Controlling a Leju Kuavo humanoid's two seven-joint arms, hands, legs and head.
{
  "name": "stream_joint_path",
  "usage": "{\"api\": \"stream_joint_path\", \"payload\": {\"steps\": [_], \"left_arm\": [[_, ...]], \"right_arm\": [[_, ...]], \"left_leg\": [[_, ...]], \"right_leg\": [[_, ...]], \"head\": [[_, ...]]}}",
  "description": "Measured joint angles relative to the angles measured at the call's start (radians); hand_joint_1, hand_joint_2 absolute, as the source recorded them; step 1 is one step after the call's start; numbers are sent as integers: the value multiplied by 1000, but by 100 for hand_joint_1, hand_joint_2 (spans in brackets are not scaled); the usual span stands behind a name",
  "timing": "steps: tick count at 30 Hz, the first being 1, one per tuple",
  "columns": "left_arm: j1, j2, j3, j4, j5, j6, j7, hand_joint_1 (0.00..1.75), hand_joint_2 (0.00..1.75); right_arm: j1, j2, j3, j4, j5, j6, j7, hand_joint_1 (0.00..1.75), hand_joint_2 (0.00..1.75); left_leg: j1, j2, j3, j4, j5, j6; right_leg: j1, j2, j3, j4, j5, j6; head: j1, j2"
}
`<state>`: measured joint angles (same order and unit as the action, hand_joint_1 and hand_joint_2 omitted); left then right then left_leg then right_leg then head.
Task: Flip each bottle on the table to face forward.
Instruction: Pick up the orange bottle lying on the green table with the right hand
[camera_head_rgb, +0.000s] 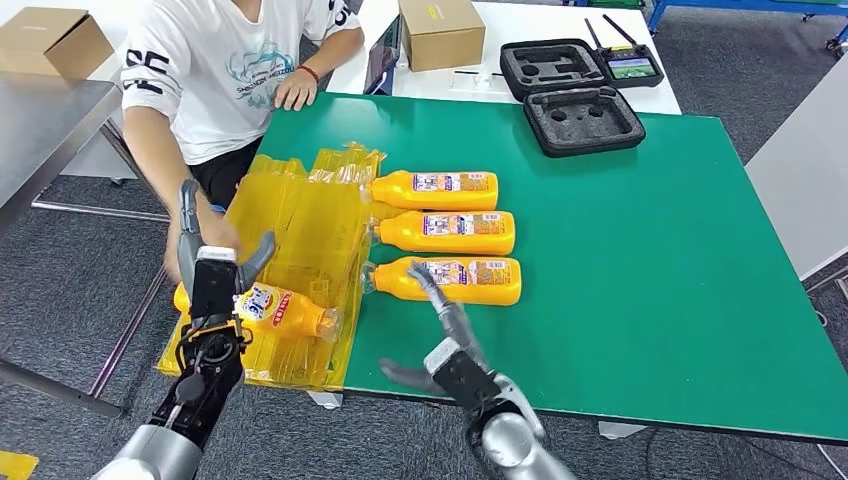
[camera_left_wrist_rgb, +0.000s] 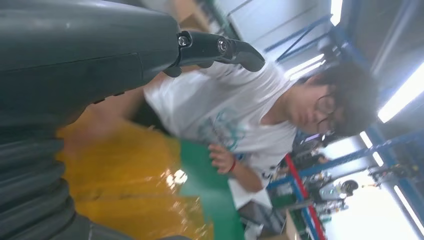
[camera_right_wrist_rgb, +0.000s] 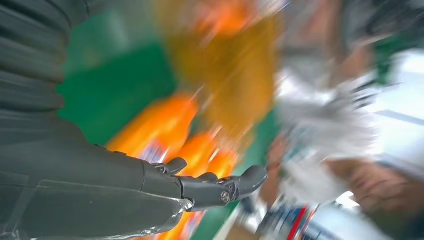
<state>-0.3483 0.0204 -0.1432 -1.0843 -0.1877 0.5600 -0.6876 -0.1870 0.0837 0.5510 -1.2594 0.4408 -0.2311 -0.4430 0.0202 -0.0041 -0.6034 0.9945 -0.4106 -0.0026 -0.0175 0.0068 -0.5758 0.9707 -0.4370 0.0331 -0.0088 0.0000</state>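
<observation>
From the head view I see a flat green surface (camera_head_rgb: 640, 260) with a matte finish. Three smooth orange plastic bottles lie on their sides in a column near its left-centre, caps pointing left, each with a printed label facing up: the far bottle (camera_head_rgb: 435, 189), the middle bottle (camera_head_rgb: 447, 231) and the near bottle (camera_head_rgb: 463, 279). Left of them lies crinkled, glossy yellow plastic wrap (camera_head_rgb: 300, 240), spread across the left edge of the surface and hanging over it.

My left hand (camera_head_rgb: 215, 285) is over the near-left part of that wrap, fingers spread apart and pointing up; a fourth bottle (camera_head_rgb: 272, 309), orange with a white and blue label, lies just beside it on the wrap. I cannot tell whether the hand touches that bottle; it does not look gripped. In the left wrist view the dark fingers (camera_left_wrist_rgb: 220, 49) are extended with nothing in them.

My right hand (camera_head_rgb: 440, 345) is at the near edge of the surface, wide, thumb out to the left and fingers reaching toward the near bottle, the fingertips well above it. The right wrist view is badly blurred, showing orange shapes beyond the outstretched fingers (camera_right_wrist_rgb: 220, 187).

A person in a white printed T-shirt (camera_head_rgb: 225, 70) sits at the far left, one hand (camera_head_rgb: 296, 90) resting on the surface. Far right are two black foam trays (camera_head_rgb: 582, 118) with moulded recesses, and left of them, at the far middle, a cardboard box (camera_head_rgb: 440, 30).
</observation>
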Motion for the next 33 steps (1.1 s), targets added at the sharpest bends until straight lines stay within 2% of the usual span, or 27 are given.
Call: {"api": "stream_joint_path", "payload": {"steps": [6,13,21,27,33], "left_arm": [[50,24,2,-51,53,-78,14,0,175],[50,30,1,-53,71,-107,-2,0,175],[51,30,-13,-52,86,-106,-12,0,175],[48,30,-27,-44,95,-105,-12,0,175],[48,29,-39,-42,101,-97,-12,0,175]], "right_arm": [[-107,-102,-103,35,265,-15,99,0,175],[-264,-141,-124,234,406,-37,140,0,175],[-464,-125,-95,506,425,-28,141,0,175],[-519,-97,-62,625,432,2,140,0,175],[-562,-44,-21,713,438,54,140,0,175]], "left_leg": [[-1,0,0,0,1,1],[-1,0,0,0,1,2],[-1,-1,-1,1,1,2],[-1,-1,-1,1,1,2],[0,0,-1,1,1,2]], "right_leg": [[-1,0,0,0,1,2],[-1,0,0,0,1,2],[-1,0,0,0,1,2],[-1,0,0,0,1,2],[0,0,0,0,1,2]], "head": [[0,0],[0,0],[0,0],[0,0],[0,0]]}}
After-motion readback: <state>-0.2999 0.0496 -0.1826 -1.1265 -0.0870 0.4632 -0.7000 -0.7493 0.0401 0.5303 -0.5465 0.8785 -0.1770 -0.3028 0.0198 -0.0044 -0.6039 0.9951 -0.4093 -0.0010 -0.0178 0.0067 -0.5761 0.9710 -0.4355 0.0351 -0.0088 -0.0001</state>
